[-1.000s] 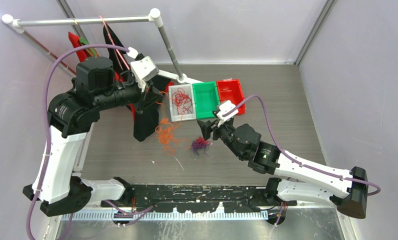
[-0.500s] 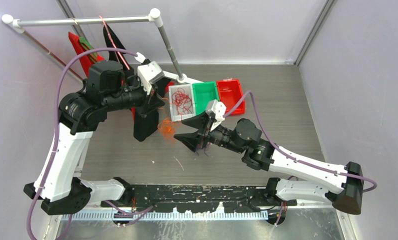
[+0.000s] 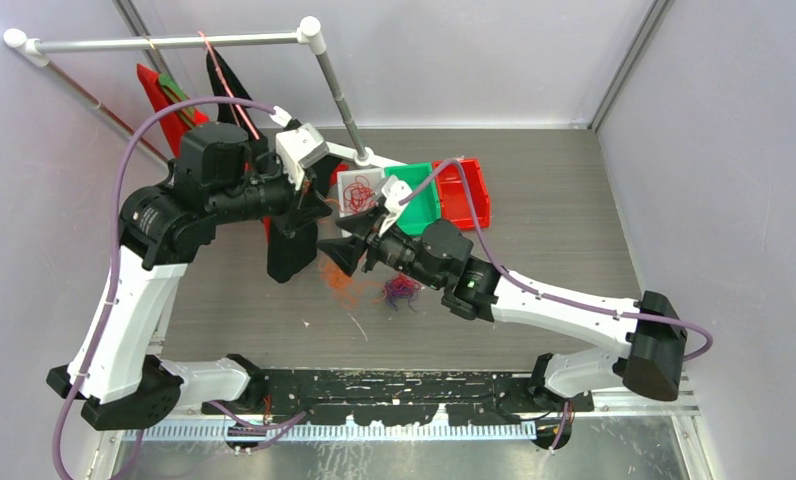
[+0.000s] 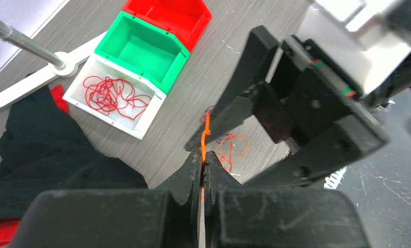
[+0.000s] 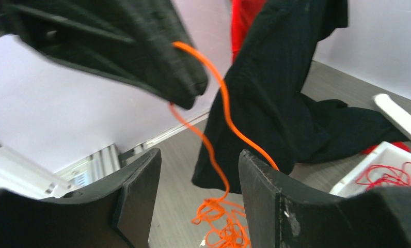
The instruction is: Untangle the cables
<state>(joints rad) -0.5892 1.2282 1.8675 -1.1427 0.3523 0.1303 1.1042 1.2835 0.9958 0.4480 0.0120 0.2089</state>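
My left gripper (image 4: 202,161) is shut on an orange cable (image 4: 207,129), holding one strand up above the table. That strand hangs down to an orange clump (image 3: 336,276) on the table. My right gripper (image 5: 198,155) is open just below the left one, and the orange cable (image 5: 214,170) runs down between its fingers without being pinched. In the top view the left gripper (image 3: 314,206) and the right gripper (image 3: 340,250) stand close together. A purple cable clump (image 3: 401,290) lies just right of the orange one. A red cable (image 4: 112,96) lies in the white bin (image 4: 141,124).
A green bin (image 4: 141,51) and a red bin (image 4: 175,15), both without cables, stand in a row beside the white one. A black garment (image 3: 292,250) hangs from the rack (image 3: 174,42) just left of the grippers, with red cloth (image 3: 159,90) behind it.
My right arm has swung left and up from beside the purple clump to just under the left gripper, its jaws narrowing a little. The left gripper moved slightly down and stayed shut.
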